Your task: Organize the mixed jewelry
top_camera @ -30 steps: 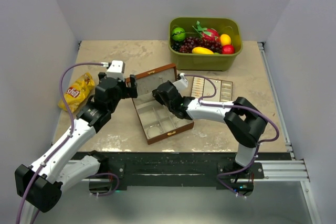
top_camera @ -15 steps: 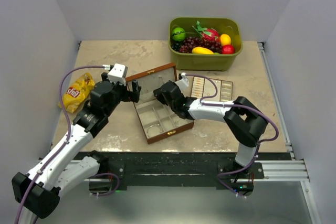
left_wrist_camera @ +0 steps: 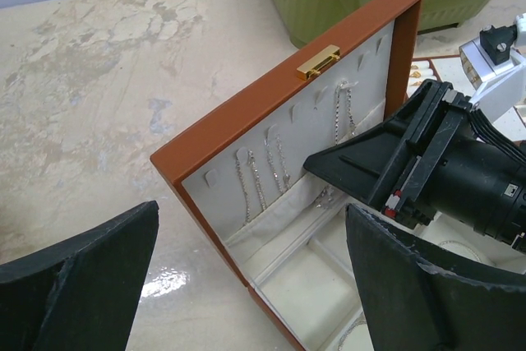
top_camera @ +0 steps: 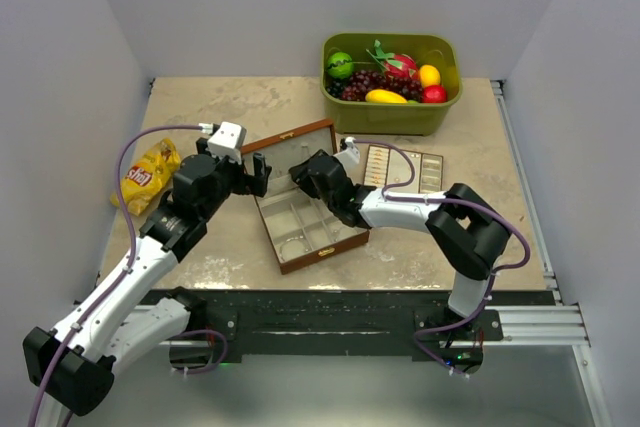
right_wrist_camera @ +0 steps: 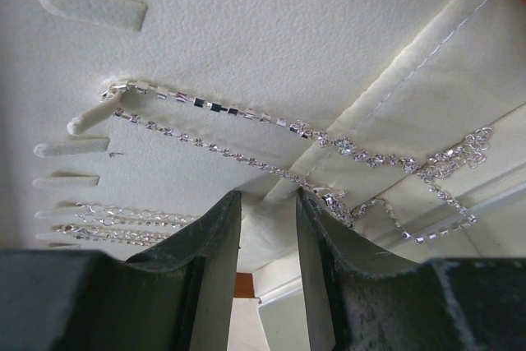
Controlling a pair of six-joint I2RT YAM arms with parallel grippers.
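We see the jewelry in 3 spots. A fine silvery link chain (right_wrist_camera: 205,107) is looped over a cream felt hook on the lid lining of the open brown wooden box (top_camera: 325,252), its tail spilling over the stitched pocket edge, w/ more thin silvery chains (left_wrist_camera: 256,191) hanging from neighbouring hooks. Some sits in the box's compartments, the rest on a flat brown-edged cream tray (top_camera: 440,175) just right of the box, pieces too small to ID from the top view. R gripper (right_wrist_camera: 267,203) is up against the lid lining right under the looped chain, fingers a narrow gap apart, nothing pinched btw them that we can see. One fingertip (right_wrist_camera: 325,203) is at the chain's lower strand, touching or not we can't tell. L gripper (left_wrist_camera: 251,219) hovers left of the box facing the lid's inside, spread fully wide, empty, clear of the box. Lid stands tilted back, gold clasp (left_wrist_camera: 319,62) on its top edge. Behind, close to the box, is an olive-green plastic bin (top_camera: 390,117) w/ toy fruit. Yellow snack bag (top_camera: 145,175) lies far left on the beige mottled tabletop (top_camera: 230,107).
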